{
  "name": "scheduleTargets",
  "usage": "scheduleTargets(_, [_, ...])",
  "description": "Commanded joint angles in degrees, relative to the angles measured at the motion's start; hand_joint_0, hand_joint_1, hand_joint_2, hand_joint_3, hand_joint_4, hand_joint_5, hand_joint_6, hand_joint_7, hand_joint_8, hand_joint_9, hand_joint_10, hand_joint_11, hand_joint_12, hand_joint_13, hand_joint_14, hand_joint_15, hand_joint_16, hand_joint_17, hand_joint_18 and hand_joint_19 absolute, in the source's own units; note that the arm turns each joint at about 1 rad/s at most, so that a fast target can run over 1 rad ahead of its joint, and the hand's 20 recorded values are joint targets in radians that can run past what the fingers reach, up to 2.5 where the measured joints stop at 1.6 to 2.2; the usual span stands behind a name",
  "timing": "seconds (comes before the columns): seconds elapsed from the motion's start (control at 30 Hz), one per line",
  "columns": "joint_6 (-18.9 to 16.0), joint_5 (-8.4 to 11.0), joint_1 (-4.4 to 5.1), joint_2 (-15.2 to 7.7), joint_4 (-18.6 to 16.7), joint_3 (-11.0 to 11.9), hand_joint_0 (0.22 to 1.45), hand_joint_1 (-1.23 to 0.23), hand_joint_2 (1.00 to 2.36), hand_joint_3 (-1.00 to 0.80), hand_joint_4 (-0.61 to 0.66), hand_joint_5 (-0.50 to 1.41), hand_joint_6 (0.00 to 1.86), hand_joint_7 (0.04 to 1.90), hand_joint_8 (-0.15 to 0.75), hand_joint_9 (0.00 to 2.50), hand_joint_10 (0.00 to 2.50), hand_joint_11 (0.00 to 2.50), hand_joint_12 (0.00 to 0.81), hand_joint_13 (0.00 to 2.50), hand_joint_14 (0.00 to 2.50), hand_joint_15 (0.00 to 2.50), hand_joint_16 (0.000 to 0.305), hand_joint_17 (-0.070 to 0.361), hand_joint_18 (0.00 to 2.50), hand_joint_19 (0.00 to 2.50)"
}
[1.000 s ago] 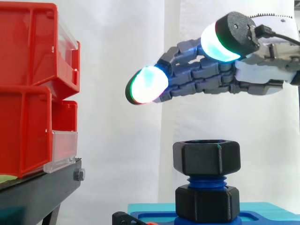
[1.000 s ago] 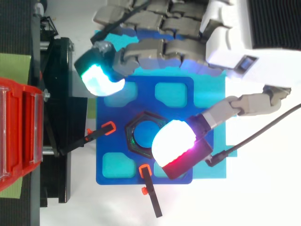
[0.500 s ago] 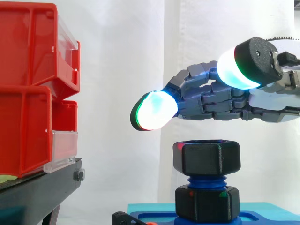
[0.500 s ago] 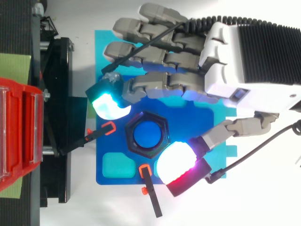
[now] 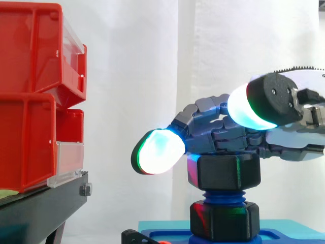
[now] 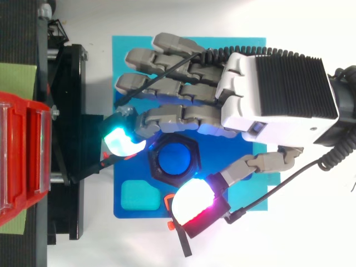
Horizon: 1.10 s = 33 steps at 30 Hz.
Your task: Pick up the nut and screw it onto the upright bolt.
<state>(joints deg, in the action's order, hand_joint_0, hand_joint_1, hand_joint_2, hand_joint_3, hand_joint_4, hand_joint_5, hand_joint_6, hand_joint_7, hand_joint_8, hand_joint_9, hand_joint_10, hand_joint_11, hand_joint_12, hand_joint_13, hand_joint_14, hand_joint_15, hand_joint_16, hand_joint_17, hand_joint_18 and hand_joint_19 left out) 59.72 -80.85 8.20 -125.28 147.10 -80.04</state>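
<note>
A black hexagonal nut (image 5: 224, 171) sits at the top of the upright blue bolt (image 5: 223, 196), above a second black nut (image 5: 223, 219) at the bolt's foot. From above, the upper nut (image 6: 173, 158) shows the blue bolt end in its middle. My hand (image 6: 272, 94) hovers over the blue base plate (image 6: 233, 146), open, palm down. One glowing fingertip (image 6: 119, 142) lies left of the nut and the thumb's pad (image 6: 192, 203) lies at its front right, both slightly apart from it. In the side view the hand (image 5: 228, 137) is level with the nut's top.
Red bins (image 5: 30, 91) stand stacked on a black stand (image 5: 40, 208) at the left. The blue plate lies on a teal mat (image 6: 128, 47). An orange-tipped black clamp (image 6: 179, 236) juts out at the plate's front edge, with another under the left fingertip.
The hand has come down from well above the nut to its level. Seen from above, it shifted toward the front so that finger and thumb now flank the nut.
</note>
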Motion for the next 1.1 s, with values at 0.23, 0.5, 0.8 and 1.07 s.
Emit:
scheduleTargets(0.23, [-0.39,0.08,0.06,-0.06,-0.15,0.06,0.42,-0.27,1.0,-0.5,0.11,-0.16,0.5,0.76,0.235,0.25,0.0,0.0,0.388,0.0,0.0,0.0,0.063,0.142,0.0,0.0])
scheduleTargets(0.5, [-0.39,0.25,0.59,-0.14,0.11,0.06,0.42,-0.27,1.0,-0.5,0.13,-0.15,0.5,0.81,0.239,0.27,0.0,0.0,0.39,0.0,0.0,0.0,0.063,0.142,0.0,0.0])
scheduleTargets(0.8, [-1.09,0.61,0.85,-0.14,0.2,-0.03,0.43,-0.28,1.0,-0.5,0.15,-0.14,0.5,0.94,0.244,0.3,0.0,0.0,0.392,0.0,0.0,0.0,0.063,0.142,0.0,0.0])
scheduleTargets(1.07, [-1.27,0.43,0.76,-0.06,1.08,-0.03,0.43,-0.29,1.0,-0.5,0.15,-0.11,0.5,1.09,0.248,0.36,0.0,0.0,0.388,0.03,0.0,0.0,0.062,0.14,0.0,0.0])
